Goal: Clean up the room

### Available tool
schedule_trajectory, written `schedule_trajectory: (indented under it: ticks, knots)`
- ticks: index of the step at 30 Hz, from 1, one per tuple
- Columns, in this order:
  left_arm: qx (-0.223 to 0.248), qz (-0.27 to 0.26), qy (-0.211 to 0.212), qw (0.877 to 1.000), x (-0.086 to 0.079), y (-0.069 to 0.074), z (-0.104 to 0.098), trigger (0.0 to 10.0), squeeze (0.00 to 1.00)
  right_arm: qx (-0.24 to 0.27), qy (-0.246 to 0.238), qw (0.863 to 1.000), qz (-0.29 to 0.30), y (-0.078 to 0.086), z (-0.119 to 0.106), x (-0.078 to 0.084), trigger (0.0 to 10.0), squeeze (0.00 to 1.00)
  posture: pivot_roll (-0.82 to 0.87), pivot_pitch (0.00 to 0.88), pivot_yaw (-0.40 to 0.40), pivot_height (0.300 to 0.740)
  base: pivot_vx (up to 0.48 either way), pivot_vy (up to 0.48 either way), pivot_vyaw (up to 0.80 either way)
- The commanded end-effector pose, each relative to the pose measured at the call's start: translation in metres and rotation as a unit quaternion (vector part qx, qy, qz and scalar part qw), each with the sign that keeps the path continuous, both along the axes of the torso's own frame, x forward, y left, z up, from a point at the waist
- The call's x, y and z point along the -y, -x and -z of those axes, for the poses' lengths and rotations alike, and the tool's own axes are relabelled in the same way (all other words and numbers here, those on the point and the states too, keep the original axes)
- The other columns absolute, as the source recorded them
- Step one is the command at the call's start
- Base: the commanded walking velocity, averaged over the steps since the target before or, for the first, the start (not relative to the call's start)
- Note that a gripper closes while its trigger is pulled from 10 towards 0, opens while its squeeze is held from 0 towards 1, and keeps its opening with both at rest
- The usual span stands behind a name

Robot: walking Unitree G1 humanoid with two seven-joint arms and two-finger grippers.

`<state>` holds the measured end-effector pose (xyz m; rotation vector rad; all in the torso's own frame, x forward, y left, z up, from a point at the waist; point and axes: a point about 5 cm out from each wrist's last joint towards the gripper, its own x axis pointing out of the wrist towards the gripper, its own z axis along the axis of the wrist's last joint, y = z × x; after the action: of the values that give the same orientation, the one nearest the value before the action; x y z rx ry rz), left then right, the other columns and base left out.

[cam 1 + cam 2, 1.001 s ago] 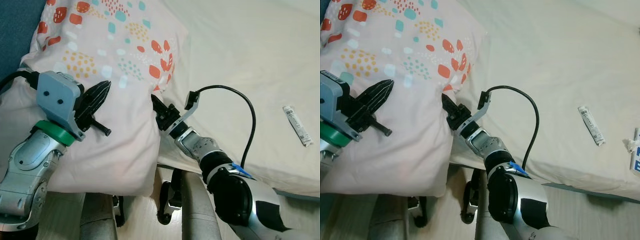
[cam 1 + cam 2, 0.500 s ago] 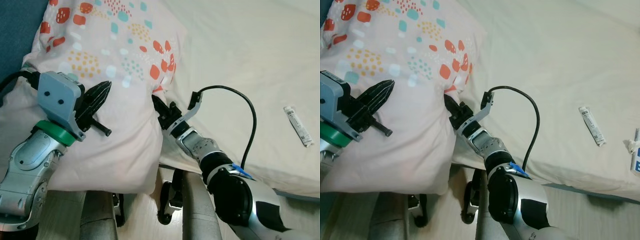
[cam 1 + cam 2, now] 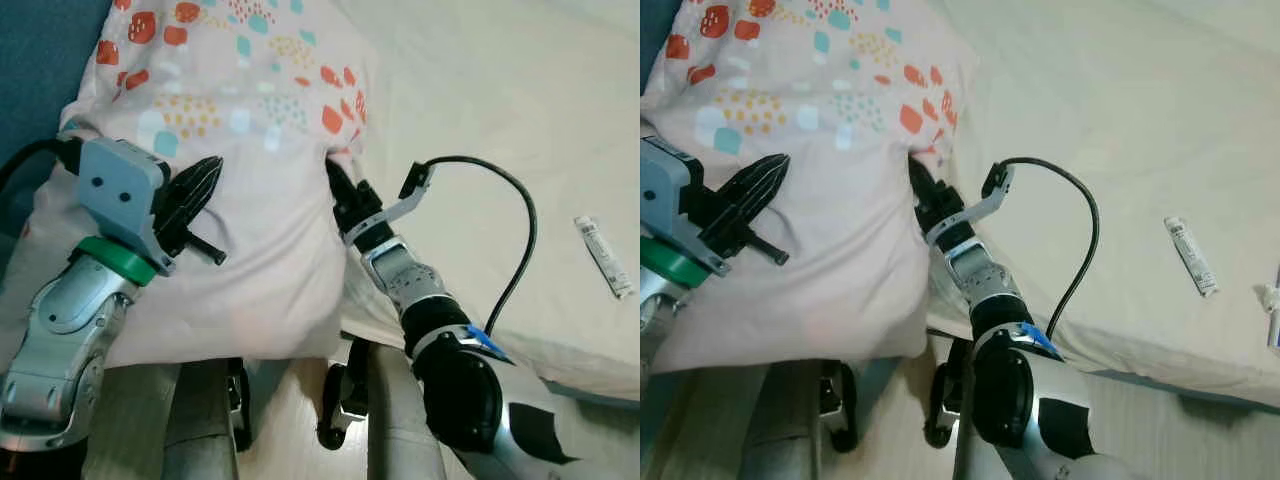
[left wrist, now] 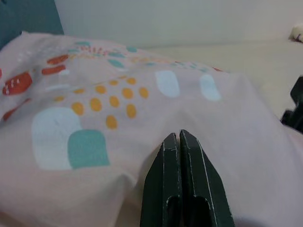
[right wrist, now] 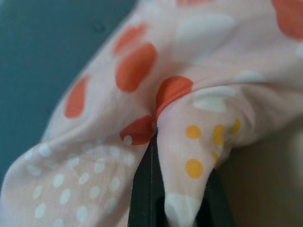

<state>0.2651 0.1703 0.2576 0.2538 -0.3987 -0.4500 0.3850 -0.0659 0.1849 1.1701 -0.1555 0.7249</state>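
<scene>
Here, a pale pink pillow with orange, teal and yellow spots is seen lying at the edge of a cream bed, with its printed end toward the blue wall and its plain end hanging over the bed edge.

The pillow is held from one side. At its edge next to the bed sheet, the right gripper is pressed into a fold of the cover; in the right wrist view the fabric is seen pinched between the two black fingers, which are closed on it. On the opposite side of the pillow, the left gripper is over the cover. In the left wrist view its fingers are seen closed together, tip against tip, with no cloth seen between them.

A black cable is looped from the right wrist over the sheet beside the pillow. Well apart from the pillow, a small white tube is lying on the bed. Below the pillow's hanging end, a light wooden floor is seen.
</scene>
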Motion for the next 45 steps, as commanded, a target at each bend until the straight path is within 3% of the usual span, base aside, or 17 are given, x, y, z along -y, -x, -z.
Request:
schedule_trajectory:
  ticks: [1,4,9,14,17,21,22,23,24,27,28,29,35,38,40,42,45]
  knots:
    - [-0.01,0.006,-0.005,1.0,0.003,0.0,0.007,10.0,0.0,0.024,-0.025,0.999,0.031,0.0,-0.008,0.005,0.0,0.0,0.23,0.344,-0.098,0.608,0.0,0.0,0.0]
    - [-0.011,0.008,-0.004,1.0,0.005,-0.001,0.007,10.0,0.0,0.031,-0.022,0.999,0.033,0.002,-0.011,0.0,0.0,0.0,0.22,0.342,-0.097,0.608,0.0,0.0,0.0]
    - [-0.012,0.016,-0.008,1.0,0.009,-0.002,0.011,10.0,0.0,0.039,-0.011,0.999,0.034,0.016,-0.01,-0.025,0.0,0.0,0.21,0.338,-0.1,0.608,0.0,0.0,0.0]
    - [-0.012,0.019,-0.012,1.0,0.012,-0.004,0.013,10.0,0.0,-0.012,0.046,0.999,0.023,0.032,0.028,-0.045,0.0,0.0,0.22,0.34,-0.101,0.608,0.0,0.0,0.0]
    - [-0.011,0.02,-0.013,1.0,0.013,-0.004,0.013,10.0,0.0,-0.024,0.067,0.997,0.02,0.035,0.039,-0.046,0.0,0.0,0.22,0.339,-0.101,0.608,0.0,0.0,0.0]
    - [-0.012,0.027,-0.009,1.0,0.018,-0.001,0.014,10.0,0.0,-0.071,0.129,0.988,0.038,0.036,0.065,-0.033,0.0,0.0,0.22,0.342,-0.104,0.608,0.0,0.0,0.0]
    - [-0.014,0.03,-0.007,0.999,0.019,0.0,0.015,10.0,0.0,-0.084,0.144,0.985,0.053,0.035,0.07,-0.025,5.3,0.0,0.23,0.34,-0.107,0.608,0.0,0.0,0.0]
    - [-0.014,0.03,-0.007,0.999,0.019,0.0,0.015,10.0,0.0,-0.084,0.144,0.985,0.053,0.035,0.07,-0.025,5.3,0.0,0.23,0.34,-0.107,0.608,0.0,0.0,0.0]
    - [-0.016,0.031,-0.006,0.999,0.02,0.001,0.016,10.0,0.0,-0.104,0.145,0.981,0.072,0.032,0.074,-0.016,10.0,1.0,0.23,0.339,-0.108,0.608,0.0,0.0,0.0]
    - [-0.017,0.032,-0.006,0.999,0.021,0.002,0.017,10.0,0.0,-0.119,0.142,0.979,0.088,0.031,0.077,-0.008,10.0,1.0,0.23,0.339,-0.109,0.608,0.0,0.0,0.0]
    - [-0.02,0.033,-0.004,0.999,0.022,0.001,0.02,10.0,0.0,-0.134,0.156,0.972,0.116,0.031,0.082,0.001,10.0,1.0,0.22,0.334,-0.109,0.608,0.0,0.0,0.0]
    - [-0.022,0.033,-0.002,0.999,0.022,0.001,0.021,10.0,0.0,-0.13,0.173,0.968,0.127,0.033,0.084,0.002,10.0,0.0,0.22,0.33,-0.109,0.608,0.0,0.0,0.0]
    - [-0.038,0.026,0.016,0.999,0.016,0.0,0.03,10.0,0.0,-0.099,0.222,0.953,0.183,0.046,0.093,0.016,10.0,0.0,0.2,0.31,-0.104,0.608,0.0,0.0,0.0]
    - [-0.045,0.012,0.041,0.998,0.001,0.002,0.031,10.0,0.0,-0.061,0.262,0.94,0.209,0.056,0.092,0.027,10.0,0.0,0.18,0.284,-0.097,0.608,0.0,0.0,0.0]
    - [-0.047,0.004,0.063,0.997,-0.013,0.005,0.03,10.0,0.0,-0.032,0.301,0.924,0.232,0.065,0.091,0.036,10.0,0.0,0.17,0.265,-0.094,0.608,0.0,0.0,0.0]
    - [-0.046,0.02,0.054,0.997,-0.023,0.014,0.031,10.0,0.0,-0.013,0.333,0.906,0.262,0.077,0.091,0.049,10.0,0.0,0.15,0.249,-0.092,0.608,0.0,0.0,0.0]
    - [-0.051,0.044,0.036,0.997,-0.029,0.023,0.036,10.0,0.0,-0.011,0.333,0.897,0.29,0.087,0.092,0.06,10.0,0.0,0.14,0.228,-0.088,0.608,0.0,0.0,0.0]
